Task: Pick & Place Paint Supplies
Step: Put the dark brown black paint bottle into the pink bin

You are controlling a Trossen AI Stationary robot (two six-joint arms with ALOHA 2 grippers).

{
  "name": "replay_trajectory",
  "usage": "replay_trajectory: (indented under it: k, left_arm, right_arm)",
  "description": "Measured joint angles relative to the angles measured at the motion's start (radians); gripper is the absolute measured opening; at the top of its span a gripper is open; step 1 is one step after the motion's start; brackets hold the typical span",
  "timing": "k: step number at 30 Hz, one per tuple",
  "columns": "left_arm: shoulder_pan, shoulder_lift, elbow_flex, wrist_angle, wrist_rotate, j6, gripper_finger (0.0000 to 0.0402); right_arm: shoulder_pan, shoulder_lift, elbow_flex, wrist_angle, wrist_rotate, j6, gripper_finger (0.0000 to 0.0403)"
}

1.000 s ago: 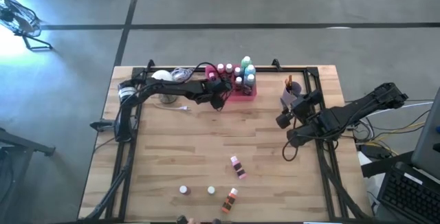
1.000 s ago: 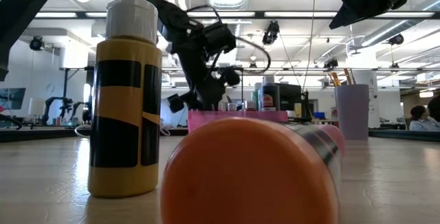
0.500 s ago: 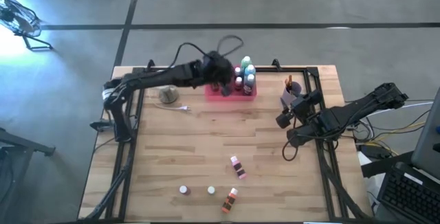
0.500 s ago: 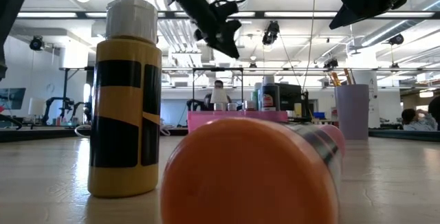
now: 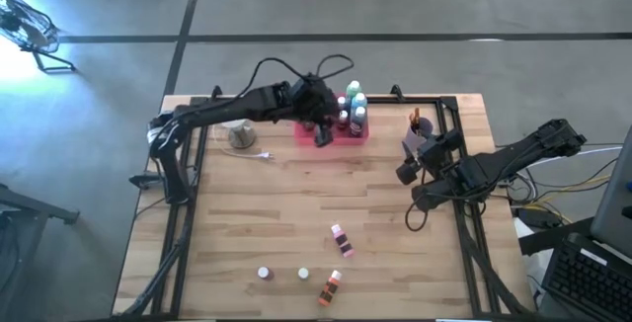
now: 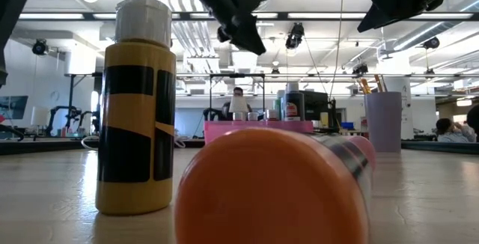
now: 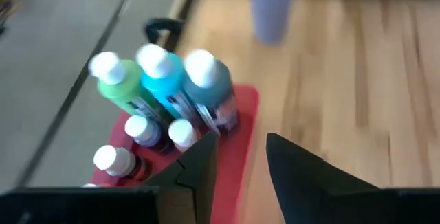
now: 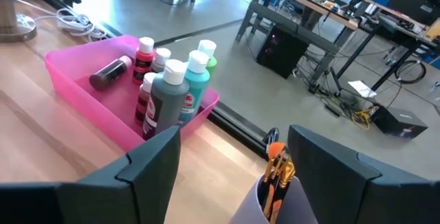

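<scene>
1. The desk (image 5: 247,223) is pale wood planking with a dark metal frame along its edges, standing on a grey concrete floor (image 5: 415,6) crossed by dark lines.
2. The low view looks across it into a wide workshop with ceiling strip lights; a person (image 6: 238,102) sits far off behind the tray and another at the right edge.
3. A pink tray (image 5: 341,134) sits at the far edge of the desk. The right wrist view shows it holds upright bottles plus one dark bottle (image 8: 108,72) lying flat on the tray floor.
4. The left wrist view shows three tall bottles together: green (image 7: 117,86), light blue (image 7: 161,80) and dark teal (image 7: 210,86), with at least three small white-capped bottles beside them.
5. Loose on the near part of the desk, the high view counts four: a pink bottle (image 5: 341,240) lying down, an orange bottle (image 5: 330,286) lying down, and two upright ones seen as white caps (image 5: 264,273) (image 5: 303,274).
6. Only the low view shows one of these as yellow with black bands (image 6: 137,117).
7. A lilac cup (image 8: 275,203) holding orange-tipped brushes (image 8: 277,162) stands near the right arm.
8. The left hand (image 5: 323,136) hangs above the tray's near edge, fingers (image 7: 295,172) parted with nothing between them.
9. The right hand (image 5: 405,174) waits by the cup, its fingers spread wide and empty.
</scene>
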Motion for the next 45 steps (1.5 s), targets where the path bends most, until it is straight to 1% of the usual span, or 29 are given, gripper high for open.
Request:
replay_trajectory:
  k: [4, 6, 8, 10, 12, 17, 21, 24, 33, 38, 40, 45]
  left_arm:
    - [0.027, 0.06, 0.086, -0.151, 0.028, 0.216, 0.0131]
    - [0.055, 0.104, 0.141, -0.218, 0.047, 0.285, 0.0131]
    - [0.078, 0.148, 0.194, -0.32, 0.079, 0.37, 0.0131]
    - [0.095, 0.183, 0.244, -0.43, 0.082, 0.467, 0.0131]
    - [0.102, 0.202, 0.267, -0.473, 0.084, 0.553, 0.0131]
    - [0.139, 0.214, 0.253, -0.416, 0.063, 0.649, 0.0131]
    - [0.152, 0.244, 0.245, -0.417, -0.035, 0.711, 0.0131]
    - [0.152, 0.269, 0.244, -0.424, -0.039, 0.76, 0.0131]
    - [0.146, 0.351, 0.244, -0.428, -0.064, 0.994, 0.0131]
    - [0.135, 0.371, 0.244, -0.426, -0.175, 1.114, 0.0131]
    - [0.132, 0.371, 0.244, -0.435, -0.202, 1.176, 0.0131]
    - [0.126, 0.371, 0.243, -0.455, -0.193, 1.291, 0.0131]
  right_arm:
    - [-0.007, 0.0, 0.0, 0.004, 0.009, -0.001, 0.0263]
    - [-0.015, 0.0, 0.0, 0.015, 0.01, -0.002, 0.0258]
    - [-0.023, 0.0, 0.0, 0.023, 0.011, -0.01, 0.0251]
    - [-0.029, 0.0, 0.0, 0.024, 0.011, -0.019, 0.0245]
    - [-0.037, 0.0, 0.0, 0.024, 0.011, -0.025, 0.0238]
    - [-0.065, 0.0, 0.0, 0.024, 0.011, -0.048, 0.0226]
    - [-0.076, 0.0, 0.0, 0.024, 0.009, -0.06, 0.0221]
    - [-0.079, 0.0, 0.0, 0.024, 0.008, -0.069, 0.022]
    - [-0.08, 0.0, 0.0, 0.023, 0.007, -0.072, 0.0239]
    - [-0.08, 0.0, 0.0, 0.023, 0.006, -0.079, 0.0249]
    - [-0.082, 0.0, 0.0, 0.023, 0.006, -0.09, 0.0252]
    - [-0.084, 0.0, 0.0, 0.023, 0.006, -0.092, 0.0251]
